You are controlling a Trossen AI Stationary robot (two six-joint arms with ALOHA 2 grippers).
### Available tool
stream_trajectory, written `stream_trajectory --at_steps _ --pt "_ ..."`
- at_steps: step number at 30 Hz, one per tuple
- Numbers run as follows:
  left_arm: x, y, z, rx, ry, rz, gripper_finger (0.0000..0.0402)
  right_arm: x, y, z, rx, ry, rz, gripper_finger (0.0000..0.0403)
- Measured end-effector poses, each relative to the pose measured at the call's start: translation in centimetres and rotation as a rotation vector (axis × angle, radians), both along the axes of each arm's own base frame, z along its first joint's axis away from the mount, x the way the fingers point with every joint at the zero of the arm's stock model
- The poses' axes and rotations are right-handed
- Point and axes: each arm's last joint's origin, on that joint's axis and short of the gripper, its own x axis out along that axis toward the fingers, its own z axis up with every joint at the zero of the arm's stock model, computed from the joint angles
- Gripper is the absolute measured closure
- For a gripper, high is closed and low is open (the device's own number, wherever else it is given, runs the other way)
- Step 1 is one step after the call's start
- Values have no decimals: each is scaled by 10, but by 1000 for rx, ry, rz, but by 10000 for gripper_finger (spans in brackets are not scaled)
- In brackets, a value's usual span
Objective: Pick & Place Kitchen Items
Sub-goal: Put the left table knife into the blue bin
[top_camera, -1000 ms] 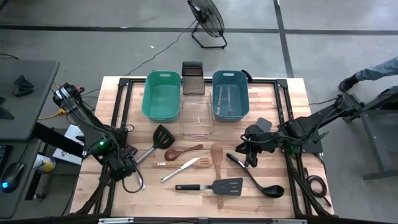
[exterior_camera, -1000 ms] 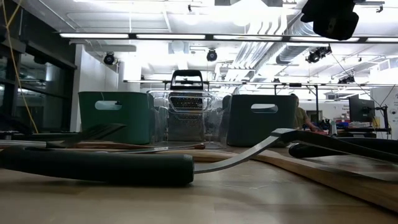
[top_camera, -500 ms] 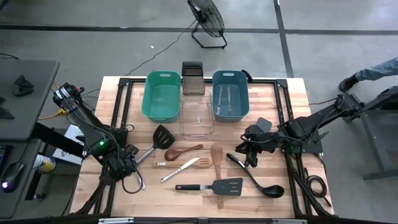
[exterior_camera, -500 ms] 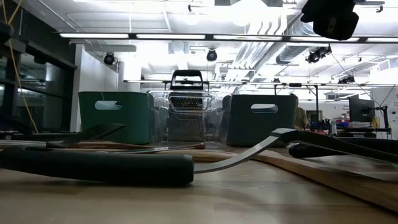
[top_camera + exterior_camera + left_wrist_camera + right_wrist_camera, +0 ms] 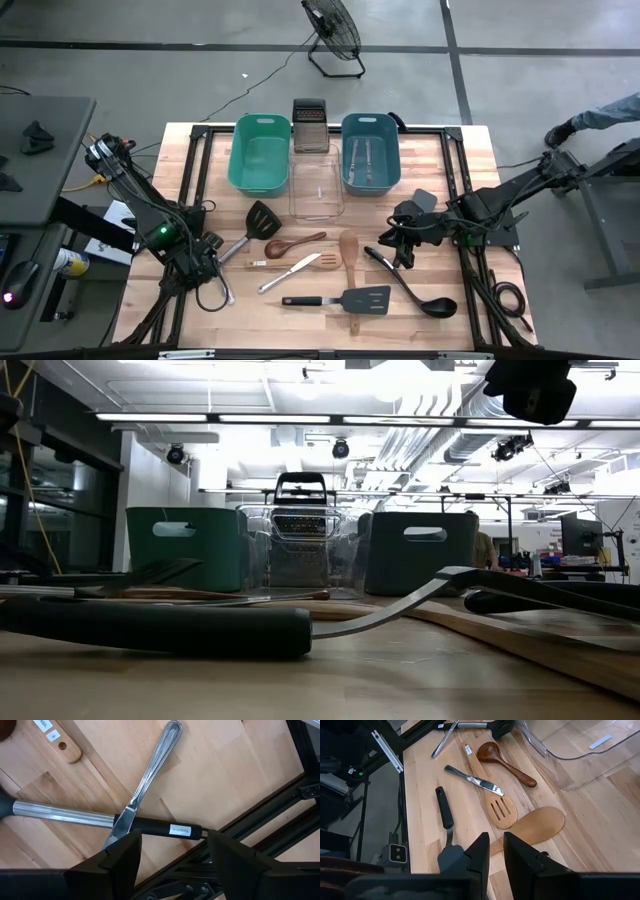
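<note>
High view: utensils (image 5: 330,270) lie mid-table; right hand (image 5: 395,248) hovers above the ladle (image 5: 412,286). Left wrist view: left hand (image 5: 172,851), spread over the knife (image 5: 145,790), should straddle one handle. Right wrist view: fingers (image 5: 477,851) nearly together, empty.

Nothing on the table has visibly moved; both arms and all utensils look unchanged.

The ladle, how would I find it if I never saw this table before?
Start at the blue tub at the back of the wooden table, then come toward the front right corner. The black ladle lies there on a slant, past the right gripper. It alone ends in a deep round black bowl; the black turner beside it is flat and slotted.
</note>
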Motion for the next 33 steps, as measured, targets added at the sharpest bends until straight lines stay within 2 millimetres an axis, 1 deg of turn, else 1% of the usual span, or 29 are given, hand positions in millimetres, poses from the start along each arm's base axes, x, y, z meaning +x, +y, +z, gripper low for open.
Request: stream_trajectory --at_steps 13,24,30,33 --pt "0 0 0 -9 13 24 178 0 0 0 -1 0 1 355" --pt "-2 -2 0 -55 56 -48 178 0 0 0 -21 -2 16 355" --pt "1 -4 1 -62 8 -20 178 0 0 0 -35 -3 35 355" --pt "1 -3 1 -54 11 -22 178 0 0 0 -37 -3 37 355"
